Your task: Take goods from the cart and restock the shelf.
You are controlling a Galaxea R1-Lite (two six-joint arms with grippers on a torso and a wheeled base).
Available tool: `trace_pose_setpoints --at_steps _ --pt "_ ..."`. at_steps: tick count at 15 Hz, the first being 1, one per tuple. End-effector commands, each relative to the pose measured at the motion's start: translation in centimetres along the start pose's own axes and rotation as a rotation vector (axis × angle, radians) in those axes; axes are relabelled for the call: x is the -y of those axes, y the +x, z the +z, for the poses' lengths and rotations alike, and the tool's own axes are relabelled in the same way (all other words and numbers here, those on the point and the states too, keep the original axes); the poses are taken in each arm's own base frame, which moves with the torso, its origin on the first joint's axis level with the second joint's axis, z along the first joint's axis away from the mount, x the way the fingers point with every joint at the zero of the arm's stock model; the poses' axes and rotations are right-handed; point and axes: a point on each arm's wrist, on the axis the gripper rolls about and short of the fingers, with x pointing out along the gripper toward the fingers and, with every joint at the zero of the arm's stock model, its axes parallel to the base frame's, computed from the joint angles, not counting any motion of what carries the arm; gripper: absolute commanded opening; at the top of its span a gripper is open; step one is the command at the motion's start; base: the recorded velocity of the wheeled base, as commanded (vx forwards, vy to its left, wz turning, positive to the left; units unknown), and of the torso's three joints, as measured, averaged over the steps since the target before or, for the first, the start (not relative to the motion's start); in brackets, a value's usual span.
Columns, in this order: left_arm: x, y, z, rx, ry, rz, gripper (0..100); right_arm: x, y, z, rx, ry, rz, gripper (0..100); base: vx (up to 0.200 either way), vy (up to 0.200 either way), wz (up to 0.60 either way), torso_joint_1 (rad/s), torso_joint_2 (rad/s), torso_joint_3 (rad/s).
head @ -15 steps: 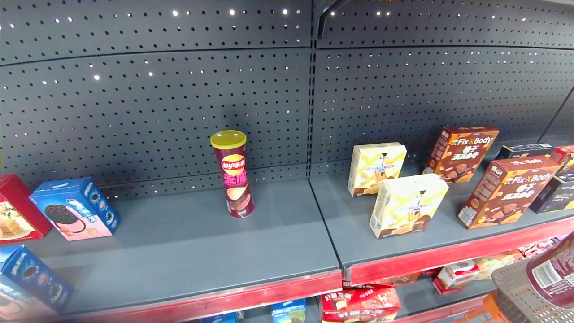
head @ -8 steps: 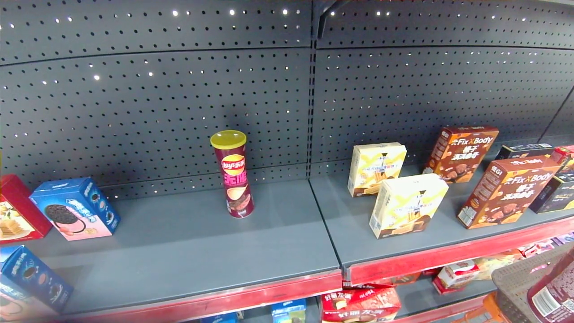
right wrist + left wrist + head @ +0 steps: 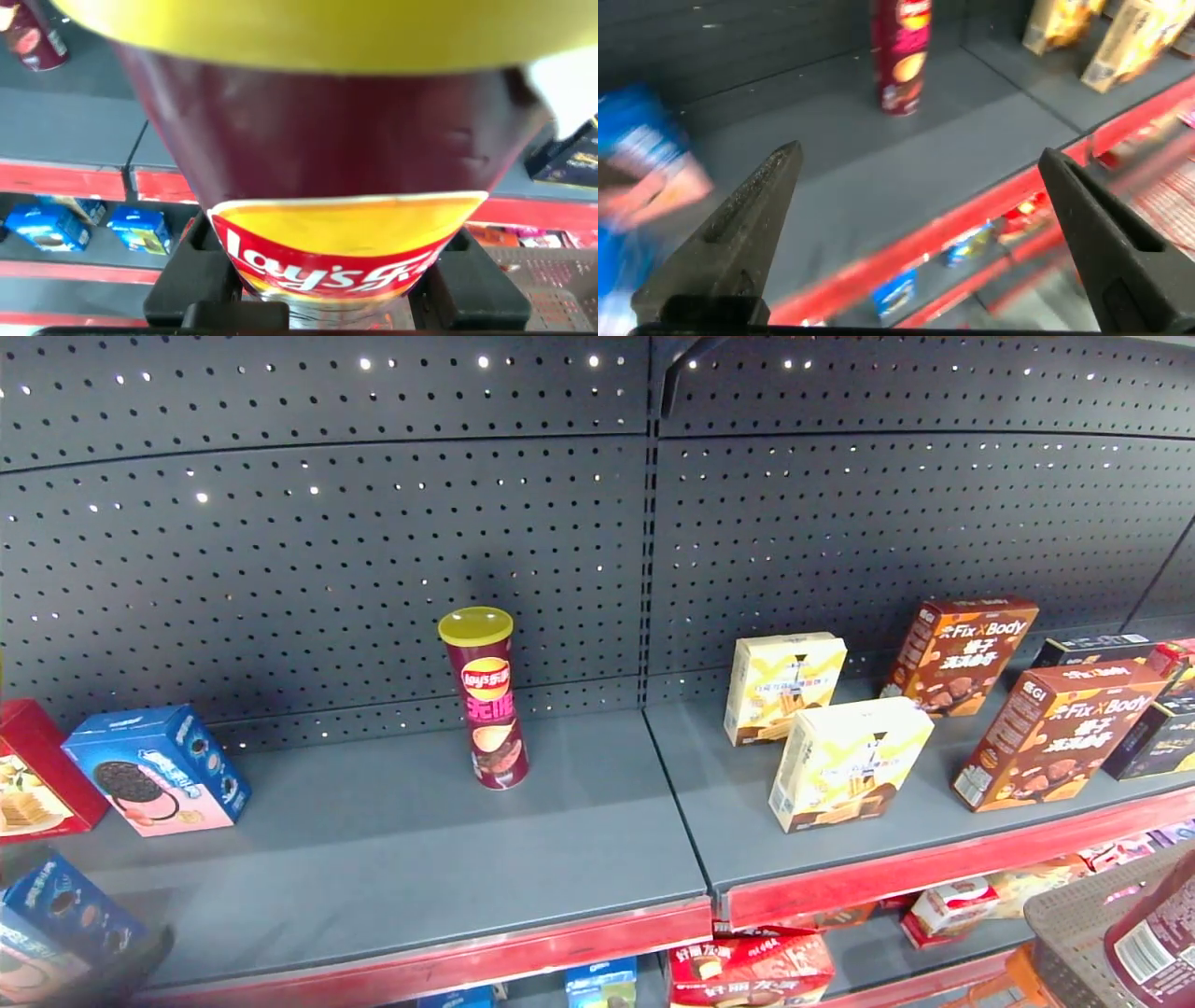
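A dark perforated back panel (image 3: 327, 551) is seen beyond the left gripper (image 3: 920, 154), divided by a slotted upright (image 3: 647, 560); points of light are shown through scattered holes.

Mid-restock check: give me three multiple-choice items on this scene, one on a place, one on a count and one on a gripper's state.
1. Where on the shelf does the upright chip can stand?
A. near the pegboard
B. at the red front edge
C. lying on its side mid-shelf

2. How many cream boxes stand on that shelf?
A. one
B. two
C. four

3. The left gripper is:
A. open and empty
B. shut on a blue box
C. shut on a can

Answers:
1 A, the can stands upright close before the pegboard.
2 B, one box stands behind and one nearer the front.
3 A, its jaws stand wide apart with nothing between them.
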Motion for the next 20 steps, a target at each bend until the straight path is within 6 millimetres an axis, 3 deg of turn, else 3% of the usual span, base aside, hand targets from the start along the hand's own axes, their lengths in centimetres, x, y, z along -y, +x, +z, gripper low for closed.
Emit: trace_pose_setpoints --at_steps 1,5,8,9,12,14,16,20 --pt "-2.7 12.7 3.0 -0.21 -0.011 -0.147 100 0.1 0.1 0.1 -0.004 0.002 -0.012 0 0.0 0.0 0.0 0.0 0.0 0.0" --pt "-2.3 18.6 2.5 -0.273 0.0 -0.248 100 0.0 0.6 0.0 -0.025 0.009 -0.014 0 0.0 0.0 0.0 0.0 0.0 0.0" --pt "-1.5 19.7 2.8 -0.265 0.031 -0.206 100 0.0 0.5 -0.1 -0.023 0.021 -0.012 0 0.0 0.0 0.0 0.0 0.0 0.0" --pt "-1.7 19.7 2.2 -0.293 0.045 -0.129 100 0.0 0.4 -0.1 -0.018 0.035 -0.012 0 0.0 0.0 0.0 0.0 0.0 0.0" --pt "-1.9 21.2 1.0 -0.318 0.035 -0.124 100 0.0 0.3 0.2 -0.007 0.036 -0.013 0 0.0 0.0 0.0 0.0 0.0 0.0" --pt "-2.1 24.1 0.1 -0.226 0.049 -0.11 100 0.1 0.3 0.3 -0.004 0.036 -0.014 0 0.0 0.0 0.0 0.0 0.0 0.0" --pt "-2.3 24.3 -0.2 -0.203 0.051 -0.096 100 0.1 0.3 0.3 -0.003 0.036 -0.015 0 0.0 0.0 0.0 0.0 0.0 0.0" --pt "-2.2 23.5 -2.7 -0.234 0.034 -0.103 100 0.1 0.3 0.4 0.0 0.038 -0.019 0 0.0 0.0 0.0 0.0 0.0 0.0"
